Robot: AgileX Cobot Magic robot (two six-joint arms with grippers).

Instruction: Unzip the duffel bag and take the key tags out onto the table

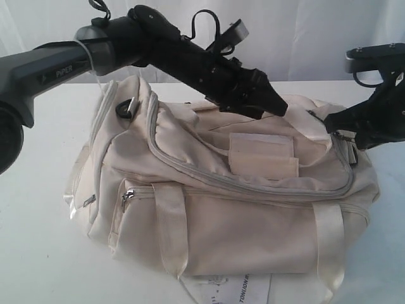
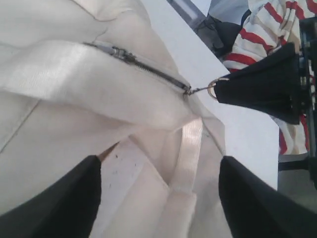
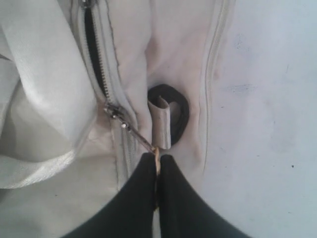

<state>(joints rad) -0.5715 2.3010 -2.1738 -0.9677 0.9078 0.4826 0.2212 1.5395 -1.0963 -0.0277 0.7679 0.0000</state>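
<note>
- The duffel bag (image 1: 240, 234) lies mid-bench (image 1: 31, 266), and its long curved zipper (image 1: 253, 187) looks mostly closed. The key tags are nowhere in view, so I judge them to be inside.
- The right jaws are clamped on the zipper pull (image 3: 141, 139) at the bag's 3 o'clock end, just beside a black ring (image 3: 182, 111). A short dark gap shows behind the slider (image 3: 113, 111).
- The left arm (image 1: 190, 60) reaches in from 10 o'clock over the bag's top. The left jaws stand wide apart and hold nothing, with a strap handle (image 2: 188, 153) and loose fabric beneath them.
- Nothing pins the bag, so a tug on the pull may drag the soft bag across the bench instead of running the slider.
- The pull is thin and pinched near its tip, so an off-line tug could slip it free.
- Slack fabric and the strap lie near the track and could bunch and jam the slider on the curve.
- The paper hang-tag (image 1: 237, 290) at the bag's 6 o'clock edge could be mistaken for the key tags
</note>
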